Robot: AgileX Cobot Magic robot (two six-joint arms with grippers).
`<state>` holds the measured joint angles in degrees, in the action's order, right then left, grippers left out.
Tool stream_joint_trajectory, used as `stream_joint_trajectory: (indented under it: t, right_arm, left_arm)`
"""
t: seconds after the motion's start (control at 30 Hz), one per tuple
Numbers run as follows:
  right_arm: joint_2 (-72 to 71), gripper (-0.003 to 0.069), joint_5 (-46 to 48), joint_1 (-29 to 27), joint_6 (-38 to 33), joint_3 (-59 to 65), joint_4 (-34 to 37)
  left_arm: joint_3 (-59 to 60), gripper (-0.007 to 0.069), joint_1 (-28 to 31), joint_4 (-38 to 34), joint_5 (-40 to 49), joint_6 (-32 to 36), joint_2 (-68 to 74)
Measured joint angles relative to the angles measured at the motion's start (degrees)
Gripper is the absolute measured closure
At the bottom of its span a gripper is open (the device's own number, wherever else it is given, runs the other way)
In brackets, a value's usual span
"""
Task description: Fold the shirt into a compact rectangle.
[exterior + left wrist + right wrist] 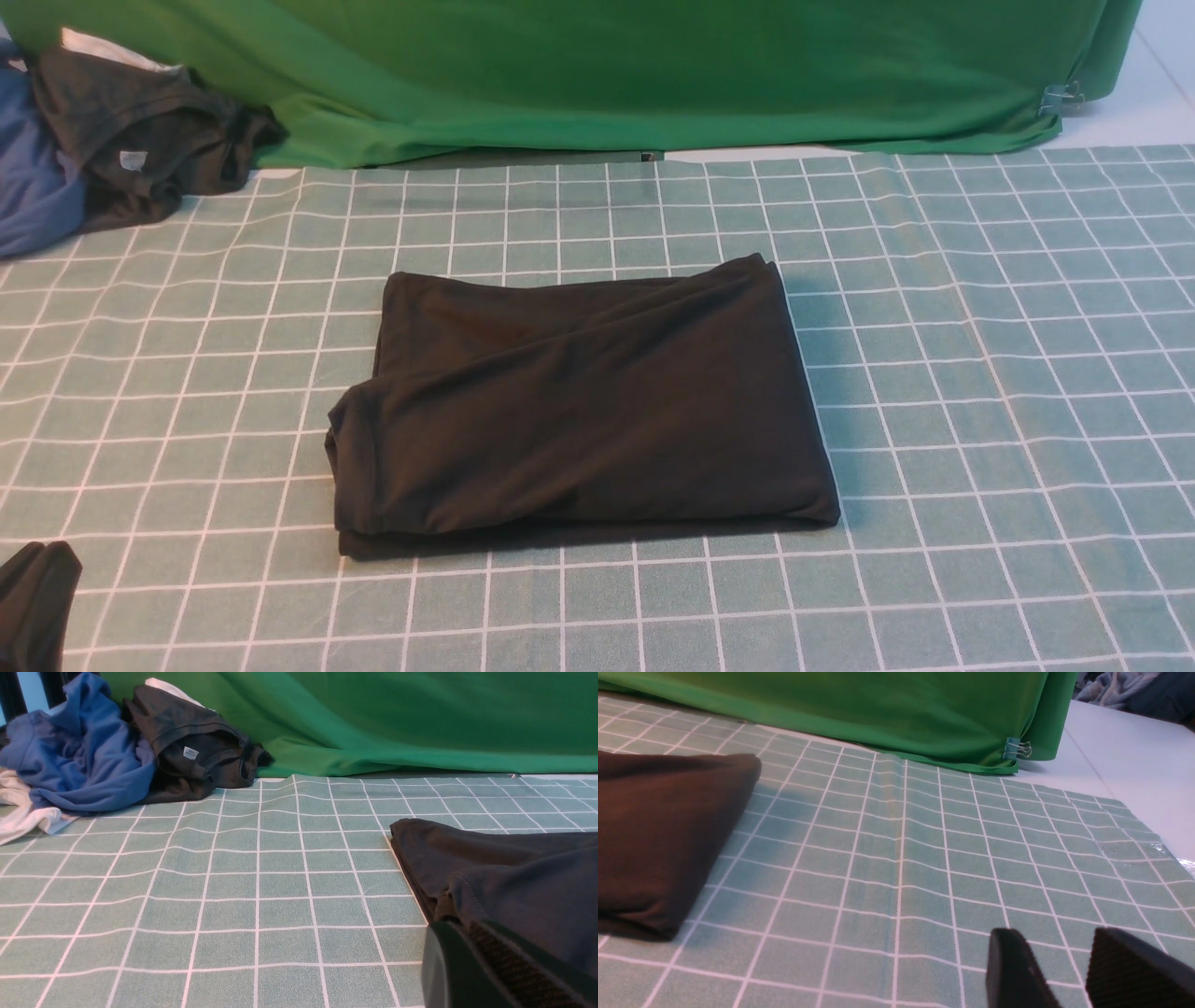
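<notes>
The shirt (583, 411) lies folded into a thick, roughly rectangular black bundle on the green checked tablecloth (980, 373), its printed chest and neck label hidden inside the layers. Neither arm holds it. The right gripper (1064, 970) is raised well above bare cloth with a narrow gap between its two fingers and nothing in them; the bundle's rounded corner lies well apart from it, off toward the robot's left and a little ahead. The left gripper (495, 970) shows a dark ribbed finger and is closed with nothing in it; it sits just beside the bundle's near left corner, and contact cannot be made out. By the look of it, folding is at or near its end — the arms appear clear of the work. What remains, if anything, is tidying: the top layer runs askew, a diagonal crease crosses it, and the left edge bulges past the layers beneath. Squaring that would call for the left gripper to pinch the loose edge beside it and draw it flush — without dragging the whole stack. Well ahead of the left gripper, a dark garment with a grey tag (191, 746) and a blue garment (84, 760) lie heaped before the green backdrop (653, 65).
</notes>
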<state>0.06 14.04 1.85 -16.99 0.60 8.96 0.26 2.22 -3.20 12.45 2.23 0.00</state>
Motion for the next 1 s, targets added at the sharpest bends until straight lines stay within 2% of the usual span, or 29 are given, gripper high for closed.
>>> stream_joint_trajectory:
  t: [1.0]
  right_arm:
    - [0.0,0.0421,0.05,0.0,0.0,0.0,0.0]
  left_arm:
    - [0.0,0.061,0.0,0.13,0.0,0.02,0.0]
